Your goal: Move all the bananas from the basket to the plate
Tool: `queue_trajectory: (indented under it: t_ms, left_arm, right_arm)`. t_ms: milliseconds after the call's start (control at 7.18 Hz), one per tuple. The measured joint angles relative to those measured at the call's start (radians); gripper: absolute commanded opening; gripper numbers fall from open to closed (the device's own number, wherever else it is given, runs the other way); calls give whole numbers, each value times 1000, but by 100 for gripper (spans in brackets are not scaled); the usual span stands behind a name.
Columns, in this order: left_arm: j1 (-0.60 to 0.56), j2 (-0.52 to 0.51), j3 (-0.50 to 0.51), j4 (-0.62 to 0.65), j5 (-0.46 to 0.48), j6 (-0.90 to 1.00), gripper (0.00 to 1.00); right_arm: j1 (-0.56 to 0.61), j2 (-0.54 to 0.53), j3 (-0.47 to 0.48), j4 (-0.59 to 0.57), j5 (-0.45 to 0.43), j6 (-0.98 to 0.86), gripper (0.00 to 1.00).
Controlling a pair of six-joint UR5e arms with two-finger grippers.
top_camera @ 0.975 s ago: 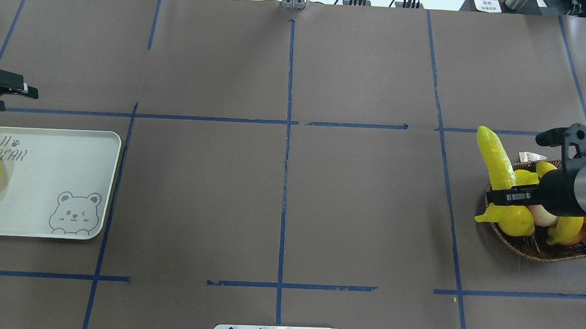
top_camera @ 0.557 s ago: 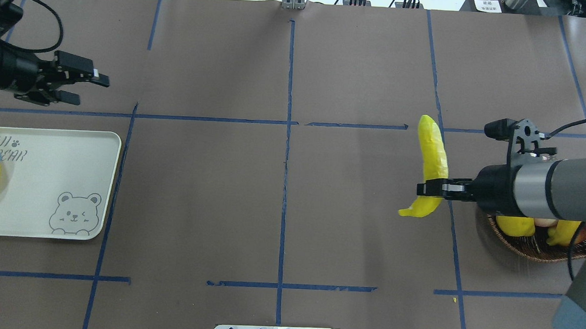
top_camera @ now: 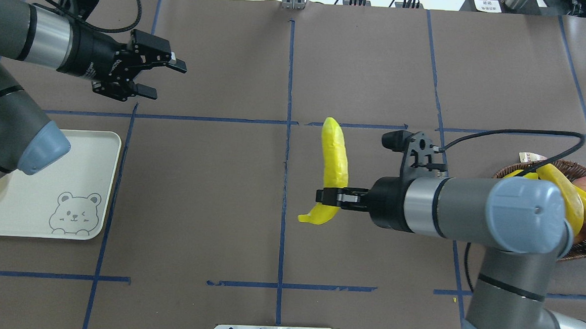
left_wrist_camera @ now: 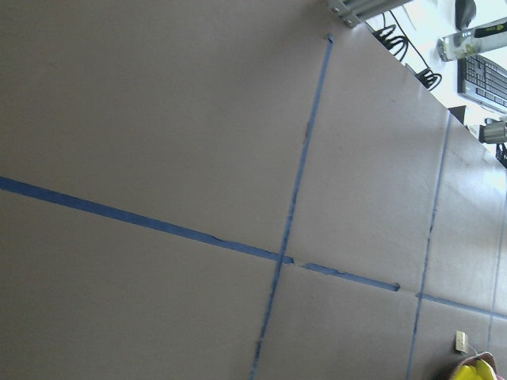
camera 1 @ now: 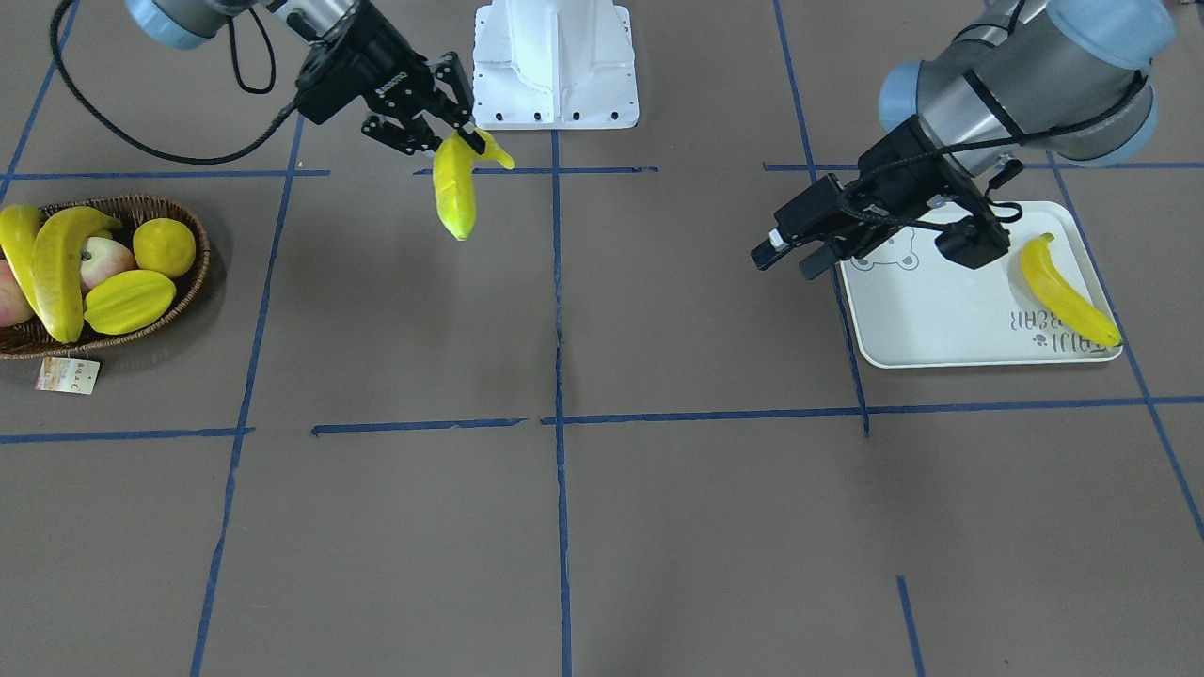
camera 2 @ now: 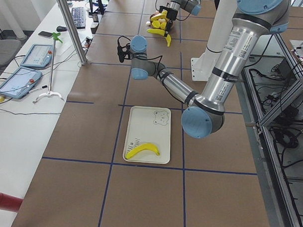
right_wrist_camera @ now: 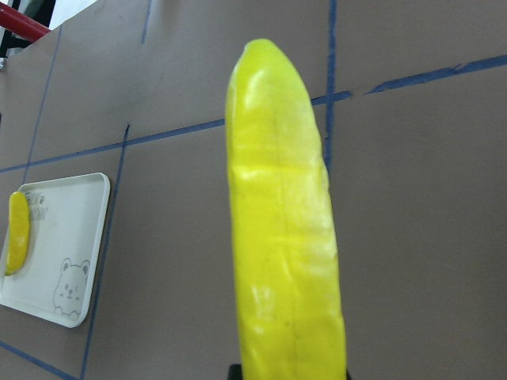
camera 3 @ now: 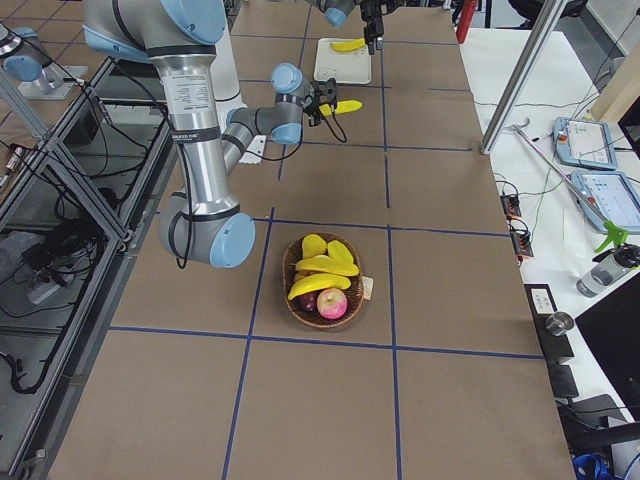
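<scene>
Arms (top_camera: 469,216): silver-grey tubes, pale-blue joint caps (top_camera: 533,214), black wrist ends + cables (top_camera: 522,130); white base (camera 1: 555,66).

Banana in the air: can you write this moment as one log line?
right gripper: shut on held banana, above mid-table | left gripper: open, empty | plate: one plated banana | basket: two bananas inside

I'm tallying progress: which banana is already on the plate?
The banana lying by the plate's lettering; another banana hangs in the right gripper over mid-table, two bananas lie in the basket.

Right hand (top_camera: 327,196) clamped near mid-table, left hand (top_camera: 166,81) spread and hovering.
</scene>
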Motion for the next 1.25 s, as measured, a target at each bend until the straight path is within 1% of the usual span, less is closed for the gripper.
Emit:
queue_trajectory:
  t_ms: [279, 557, 697, 975, 1114, 1254]
  left_arm:
    - [45, -71, 6, 7, 28, -13, 99]
    - [110, -109, 5, 10, 88, -44, 99]
    - [139, -120, 7, 10, 107, -58, 99]
    - [186, -124, 14, 11, 128, -65, 99]
    - [206, -124, 15, 11, 148, -66, 92]
    - [220, -122, 16, 11, 165, -67, 77]
  right_arm:
    - [-33, 137, -92, -10, -25, 5, 4]
    - [-40, 234, -167, -12, -29, 6, 4]
    - [-41, 265, -192, -12, -35, 7, 4]
    - [-41, 290, -211, -12, -46, 9, 4]
    - [-41, 295, -213, -11, -48, 9, 4]
    - [-41, 297, -214, -10, -48, 8, 4]
